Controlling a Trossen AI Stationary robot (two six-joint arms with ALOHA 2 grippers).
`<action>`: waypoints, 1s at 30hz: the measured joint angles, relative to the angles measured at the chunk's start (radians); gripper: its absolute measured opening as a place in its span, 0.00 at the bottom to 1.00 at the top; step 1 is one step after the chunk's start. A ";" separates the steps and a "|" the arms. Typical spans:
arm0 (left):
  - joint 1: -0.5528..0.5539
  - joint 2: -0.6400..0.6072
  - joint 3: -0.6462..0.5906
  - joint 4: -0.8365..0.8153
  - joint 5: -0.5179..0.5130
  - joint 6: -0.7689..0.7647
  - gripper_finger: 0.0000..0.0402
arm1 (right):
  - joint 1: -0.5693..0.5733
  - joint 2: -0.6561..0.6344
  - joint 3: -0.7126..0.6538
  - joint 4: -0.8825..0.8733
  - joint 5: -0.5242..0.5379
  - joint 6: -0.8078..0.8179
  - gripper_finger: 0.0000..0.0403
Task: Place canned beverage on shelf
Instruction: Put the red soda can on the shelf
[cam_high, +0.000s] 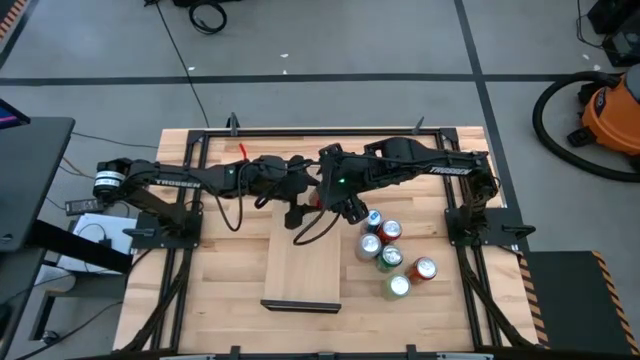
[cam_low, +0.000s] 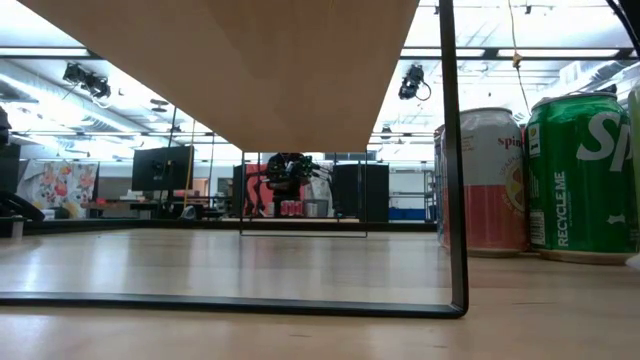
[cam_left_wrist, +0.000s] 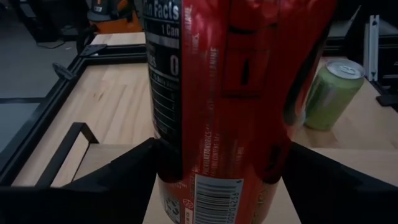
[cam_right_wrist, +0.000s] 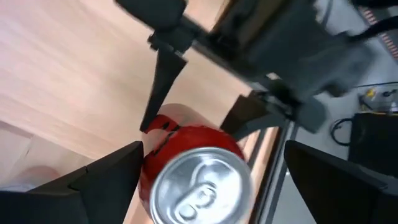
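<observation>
A red can (cam_left_wrist: 236, 93) stands upright between the fingers of my left gripper (cam_left_wrist: 221, 155), which is shut on it over the far end of the shelf (cam_high: 300, 265), a long light-wood board with a dark strip at its near end. My right gripper (cam_right_wrist: 214, 148) is open; it looks down on the can's silver top (cam_right_wrist: 199, 186), one finger on either side of the can. Whether they touch it, I cannot tell. In the high view both grippers meet at the table's middle, left (cam_high: 298, 210) and right (cam_high: 352, 210). The low view shows the shelf's underside (cam_low: 250, 70). My left gripper pinches the red can's side wall (cam_left_wrist: 168, 162) between its two fingers, one on each side. The fingers come from the table's left, roughly level. The can stands upright in the hold. Whether its base rests on the shelf does not show.
Several cans stand in a cluster right of the shelf (cam_high: 390, 255), among them a green one (cam_left_wrist: 333, 93) and a red one (cam_high: 425, 268). In the low view a pink-and-white can (cam_low: 490, 180) and a green can (cam_low: 580, 170) stand beside the shelf's dark leg (cam_low: 455, 200).
</observation>
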 joint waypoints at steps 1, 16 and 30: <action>-0.001 0.000 0.000 -0.003 -0.007 -0.001 0.77 | 0.003 -0.008 0.000 0.003 0.007 0.002 0.99; -0.015 0.000 0.000 -0.020 -0.143 -0.059 0.76 | 0.049 -0.151 0.001 0.051 0.135 0.082 0.98; -0.092 0.000 -0.002 -0.027 -0.336 -0.060 0.76 | 0.037 -0.181 0.000 -0.166 0.262 0.297 0.98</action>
